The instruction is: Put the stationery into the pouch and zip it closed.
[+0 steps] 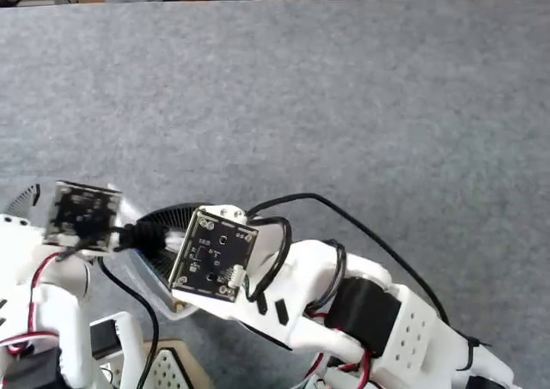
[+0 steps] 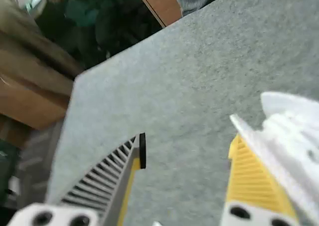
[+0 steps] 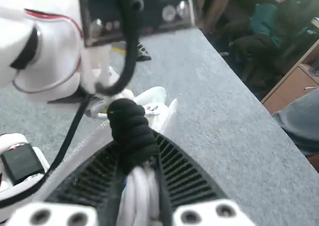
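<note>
The clear plastic pouch (image 3: 167,117) lies at the table's near left, between the two arms, and shows as a pale sheet (image 1: 155,288) under them in the high view. Something white (image 3: 149,97) shows through it; I cannot tell what it is. My right gripper (image 3: 137,158), with black ribbed fingers (image 1: 161,226), is shut on the pouch's white-edged end, right beside the left arm's wrist. A black sleeved cable (image 3: 130,131) from the left arm crosses in front of its tips. My left gripper (image 2: 188,142) hangs open over bare grey cloth with nothing between its fingers.
Grey cloth (image 1: 344,106) covers the whole table, with wide free room to the far side and the right. The left arm's camera board (image 1: 83,211) and the right arm's board (image 1: 215,253) sit close together. Beyond the far table edge is furniture.
</note>
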Robot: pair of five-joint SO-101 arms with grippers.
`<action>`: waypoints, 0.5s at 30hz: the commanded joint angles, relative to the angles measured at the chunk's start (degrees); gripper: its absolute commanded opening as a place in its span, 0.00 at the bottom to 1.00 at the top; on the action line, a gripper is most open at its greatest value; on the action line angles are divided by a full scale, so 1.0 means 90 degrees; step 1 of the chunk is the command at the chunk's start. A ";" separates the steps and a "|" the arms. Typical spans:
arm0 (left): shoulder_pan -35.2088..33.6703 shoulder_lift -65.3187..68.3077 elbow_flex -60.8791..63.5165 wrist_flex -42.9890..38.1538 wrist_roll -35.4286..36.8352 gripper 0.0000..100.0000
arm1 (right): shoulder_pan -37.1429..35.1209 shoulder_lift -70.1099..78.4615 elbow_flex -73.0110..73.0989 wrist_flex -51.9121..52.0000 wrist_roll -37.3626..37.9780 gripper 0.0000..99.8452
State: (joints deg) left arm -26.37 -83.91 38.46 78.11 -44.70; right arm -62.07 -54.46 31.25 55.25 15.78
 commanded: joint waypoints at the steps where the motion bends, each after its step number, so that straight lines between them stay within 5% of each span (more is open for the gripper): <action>1: 0.0024 0.0010 -0.0005 -0.0176 -0.0742 0.28 | -0.0176 0.0034 -0.0073 0.0654 -0.0049 0.01; 9: 0.1324 0.0000 -0.1441 0.1934 -0.2921 0.28 | -0.0166 0.0024 -0.0425 0.1035 -0.0049 0.01; 15: 0.1714 0.0000 -0.1861 0.1543 -0.2891 0.18 | -0.0527 0.0024 -0.0444 0.1114 -0.0049 0.01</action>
State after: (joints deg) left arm -11.08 -84.00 23.87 94.81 -69.67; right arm -64.26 -54.37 27.30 64.22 15.87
